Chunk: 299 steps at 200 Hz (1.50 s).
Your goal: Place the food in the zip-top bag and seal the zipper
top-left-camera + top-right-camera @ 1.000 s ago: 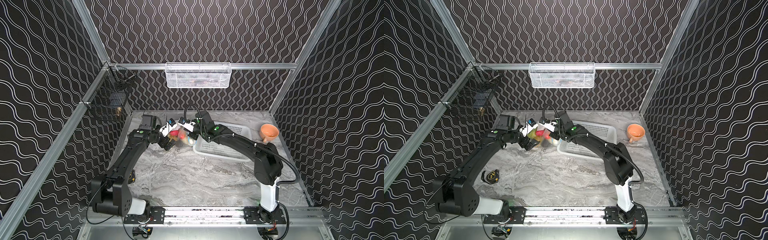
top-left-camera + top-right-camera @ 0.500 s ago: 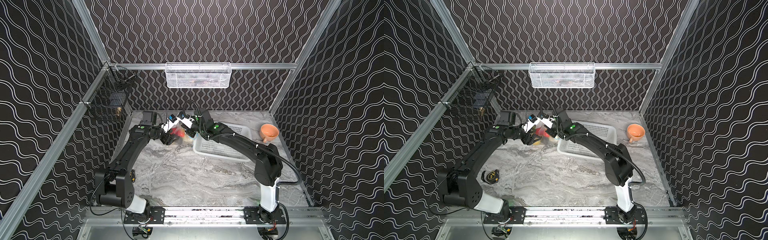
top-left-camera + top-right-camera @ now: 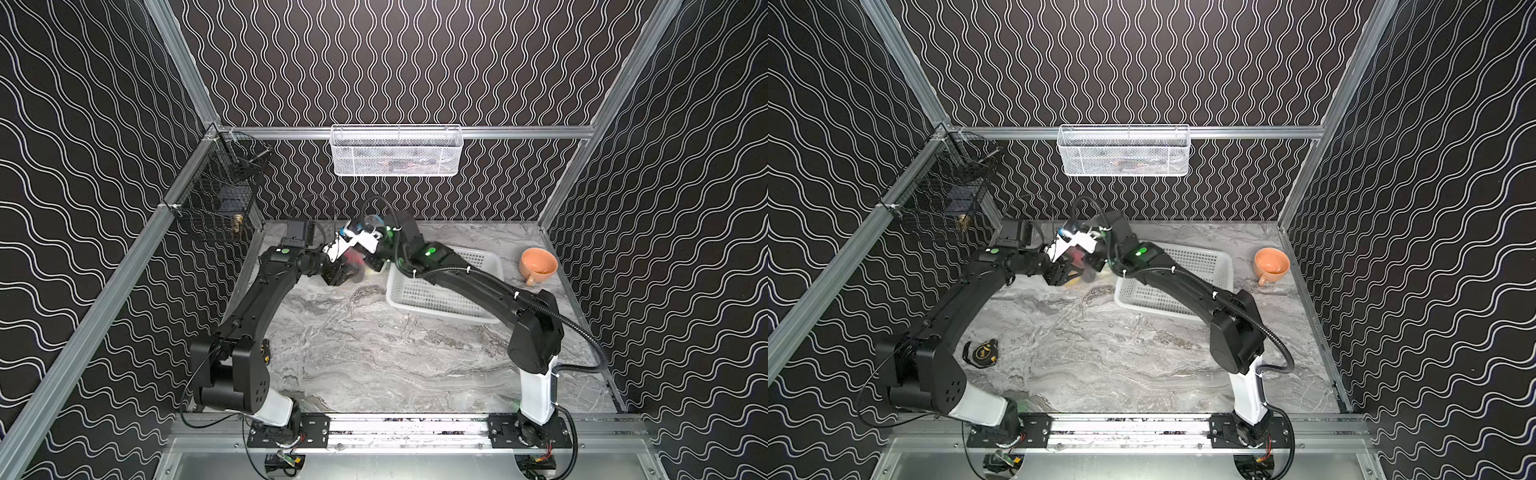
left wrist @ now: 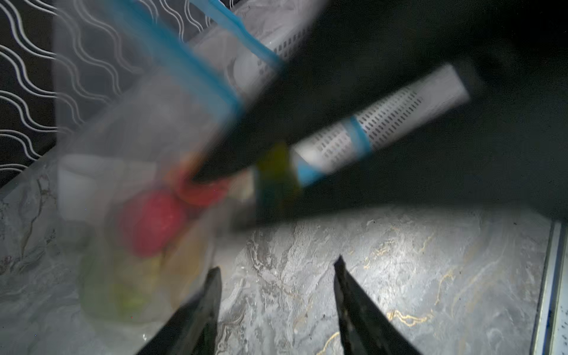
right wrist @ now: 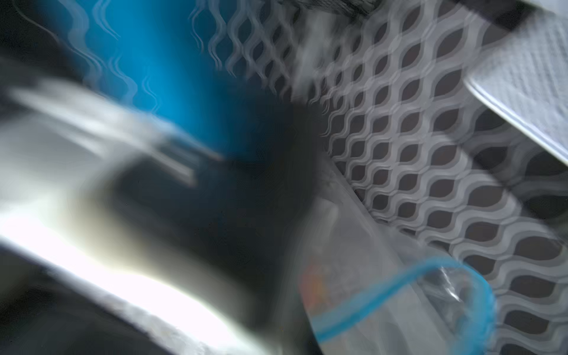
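Note:
The zip-top bag (image 4: 138, 147) stands upright, clear and blurred by motion, near the back of the table in both top views (image 3: 356, 266) (image 3: 1077, 259). Food shows inside it: a red strawberry (image 4: 153, 224) and something green (image 4: 129, 295) below. The zipper (image 4: 196, 70) is a light-blue strip along the open mouth, with a yellowish tab (image 4: 275, 159). My right gripper (image 3: 372, 265) reaches in from the right and is shut on the bag's mouth edge. My left gripper (image 4: 277, 264) hangs beside the bag over bare table, open, nothing between its fingers.
A white perforated basket (image 3: 486, 259) lies right of the bag under my right arm. An orange cup (image 3: 538, 264) sits at the far right. A tape measure (image 3: 982, 353) lies front left. A white mesh basket (image 3: 395, 151) and a black wire basket (image 3: 216, 208) hang on the walls.
My left gripper's jaws have drawn closer together, still empty. The right gripper and the bag's mouth have shifted slightly toward the back wall.

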Motion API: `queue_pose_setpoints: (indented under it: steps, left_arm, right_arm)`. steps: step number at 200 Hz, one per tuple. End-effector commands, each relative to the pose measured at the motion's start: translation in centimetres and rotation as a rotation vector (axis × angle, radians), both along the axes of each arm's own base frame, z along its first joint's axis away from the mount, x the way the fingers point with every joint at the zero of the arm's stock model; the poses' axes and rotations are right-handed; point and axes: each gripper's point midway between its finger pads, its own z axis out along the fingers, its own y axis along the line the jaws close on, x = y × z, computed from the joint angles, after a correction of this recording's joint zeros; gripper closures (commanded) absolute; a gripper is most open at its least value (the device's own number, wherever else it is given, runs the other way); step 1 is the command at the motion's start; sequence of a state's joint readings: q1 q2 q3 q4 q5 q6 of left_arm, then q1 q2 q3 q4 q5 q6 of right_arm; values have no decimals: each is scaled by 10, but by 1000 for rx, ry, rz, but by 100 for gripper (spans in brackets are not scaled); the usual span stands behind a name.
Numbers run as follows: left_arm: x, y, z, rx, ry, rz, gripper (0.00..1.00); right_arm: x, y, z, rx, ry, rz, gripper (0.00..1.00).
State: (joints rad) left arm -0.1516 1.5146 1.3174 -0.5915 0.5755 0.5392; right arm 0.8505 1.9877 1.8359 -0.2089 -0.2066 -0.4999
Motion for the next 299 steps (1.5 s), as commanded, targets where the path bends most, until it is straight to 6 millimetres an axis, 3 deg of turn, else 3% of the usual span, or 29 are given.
queue_pose_setpoints:
  steps: [1,24,69,114,160,234,299]
  left_arm:
    - [11,0,6,16,-69,-3,44]
    - [19,5,3,53,-93,19,49]
    - [14,7,3,63,-82,17,52]
    - [-6,11,-3,89,-44,-12,50]
    - [-13,22,-4,121,-41,6,42]
    - [1,19,13,89,-116,-28,25]
    - [8,0,9,37,-204,-174,24]
  right_arm:
    - [-30,16,-2,-21,-27,172,100]
    - [-33,16,-2,-15,-29,179,100]
    - [-20,9,-24,-65,-46,122,100]
    - [11,-9,-27,-35,29,63,100]
    - [23,-26,-26,-7,51,52,100]
    - [14,-37,-35,-32,72,90,100]
    - [4,-36,-24,6,112,147,100]
